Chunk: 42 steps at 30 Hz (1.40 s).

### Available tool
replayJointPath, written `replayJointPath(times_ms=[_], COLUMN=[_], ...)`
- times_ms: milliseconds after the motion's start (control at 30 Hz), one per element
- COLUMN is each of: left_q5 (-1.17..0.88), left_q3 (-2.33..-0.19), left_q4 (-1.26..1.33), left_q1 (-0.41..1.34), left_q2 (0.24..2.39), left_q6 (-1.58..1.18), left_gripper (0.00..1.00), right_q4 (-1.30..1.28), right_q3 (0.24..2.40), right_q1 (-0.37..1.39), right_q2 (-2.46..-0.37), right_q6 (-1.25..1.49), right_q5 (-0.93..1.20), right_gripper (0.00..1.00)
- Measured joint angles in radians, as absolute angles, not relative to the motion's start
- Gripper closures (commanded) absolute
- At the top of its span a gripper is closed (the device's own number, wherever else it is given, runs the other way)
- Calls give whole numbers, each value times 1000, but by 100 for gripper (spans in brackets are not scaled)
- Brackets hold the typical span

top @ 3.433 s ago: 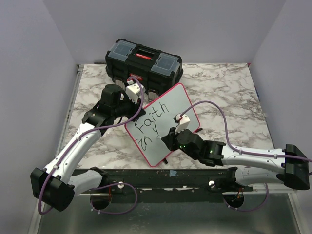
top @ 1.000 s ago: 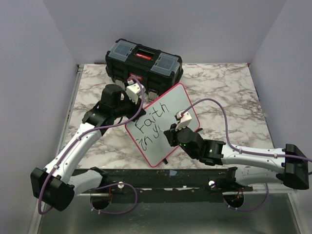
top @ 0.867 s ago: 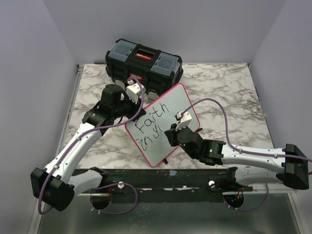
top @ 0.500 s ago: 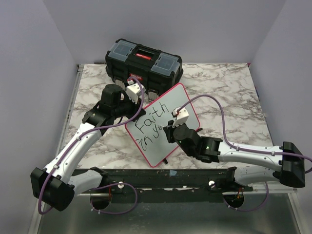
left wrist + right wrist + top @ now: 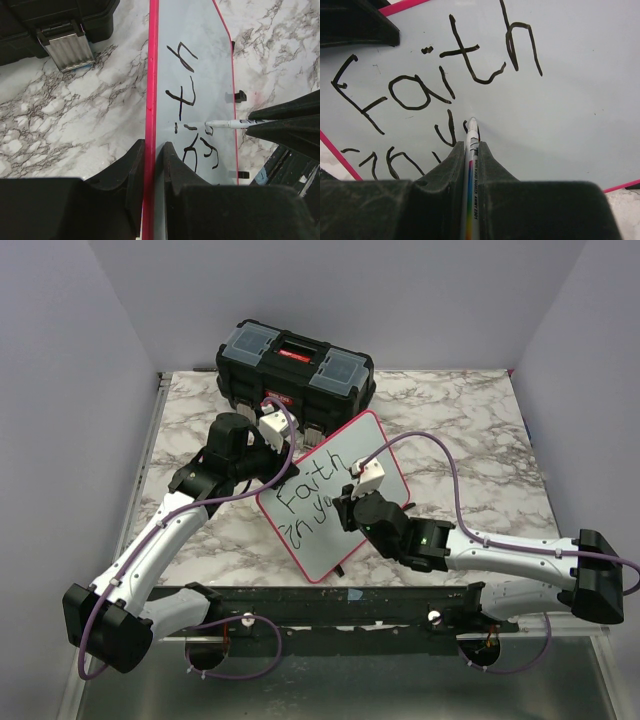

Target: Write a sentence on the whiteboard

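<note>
Right wrist view: marker (image 5: 471, 132) tip is touching the whiteboard (image 5: 560, 100) just right of the "y" on the second line, with a short fresh stroke at the tip.
Sentence: the sentence (image 5: 440, 75) reads "Faith" on the top line and "in y" plus the started letter below; the rest of the board is bare.
Right gripper: the right gripper (image 5: 470, 147) is clenched on the marker barrel, with the pen running straight out between the fingers.
Left gripper: the left gripper (image 5: 150, 150) is clamped on the red rim at the whiteboard's left edge, steadying it.
Board position: it stands tilted mid-bench (image 5: 460, 420), rather toward the front edge, with its far corner just in front of the toolbox (image 5: 295, 365) at the far edge.
Step in hand: lettering the second line, judged to be the letter after "y". The task looks under half done.
Next move: it calls for closing this letter with steady tip contact, then small shifts toward the right edge for each new letter. The left clamp must not slip.
Risk: too much pen pressure could push the tilted board back.
Change since earlier frames: the second line ended at a bare "y" before. The right wrist has since moved toward the far edge and slightly left. Left arm and board are unmoved.
</note>
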<state>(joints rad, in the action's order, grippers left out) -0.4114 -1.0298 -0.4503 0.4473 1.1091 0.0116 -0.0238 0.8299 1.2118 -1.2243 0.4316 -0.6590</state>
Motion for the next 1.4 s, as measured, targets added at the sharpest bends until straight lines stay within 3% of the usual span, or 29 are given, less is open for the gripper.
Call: replayJointPath(times_ms=[700,1400], left_q5=[-412,-413], left_q3=[-1030,-1030], left_q4=[-447,-447], left_q1=[447,447], left_q2=[1109,1109], left_q6=[11,11], left_gripper=[100,100], right_q4=[-6,4], right_q3=[782,782], right_q1=[1210,1150], right_q2=[-1132,-1174], right_q6=[446,450], right_q5=[-604,-613], right_gripper=[99,99])
